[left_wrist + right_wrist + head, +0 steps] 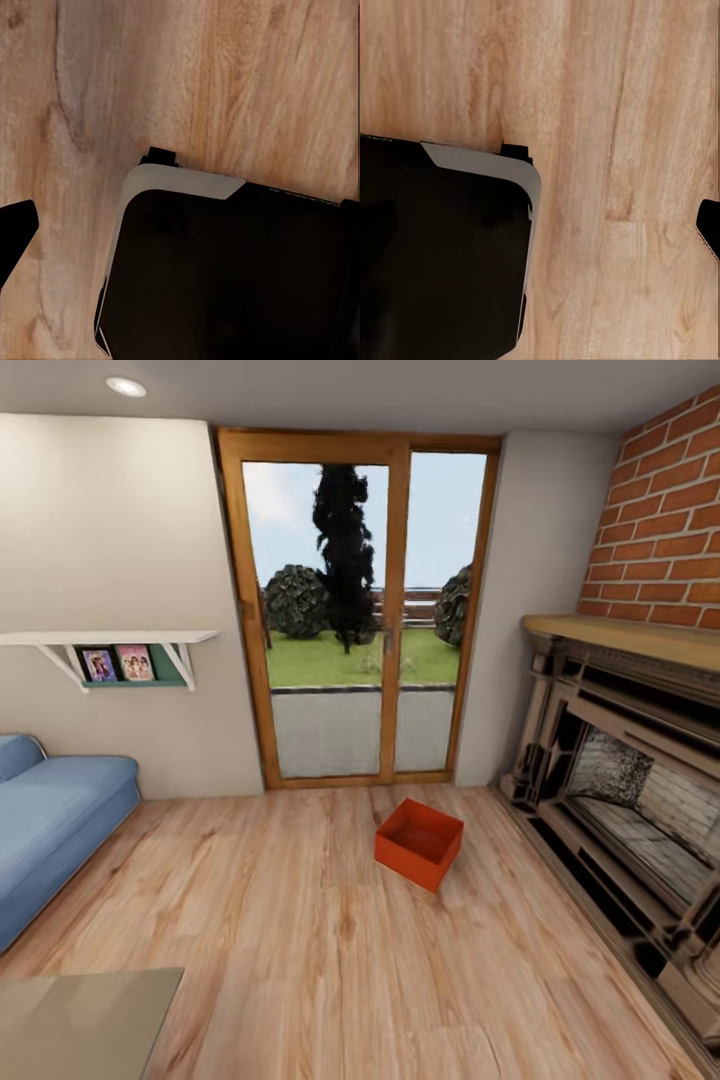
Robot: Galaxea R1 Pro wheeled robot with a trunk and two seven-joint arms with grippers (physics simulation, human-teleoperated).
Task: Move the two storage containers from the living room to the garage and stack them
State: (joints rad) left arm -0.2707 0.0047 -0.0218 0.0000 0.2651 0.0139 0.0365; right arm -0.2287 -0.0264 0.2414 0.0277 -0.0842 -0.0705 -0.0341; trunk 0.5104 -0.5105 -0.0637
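Red-orange storage container (419, 843) sits open-topped on wood floor (300, 950).

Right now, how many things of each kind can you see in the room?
Red-orange storage container: 1
Blue sofa: 1
Wall shelf: 1
Framed pictures: 2
Glass door: 1
Brick fireplace: 1
Ceiling light: 1
Total: 8

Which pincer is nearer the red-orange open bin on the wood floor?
Likely right: red-orange open bin lies ahead, slightly rightward; both wrist views look down beside the black base.
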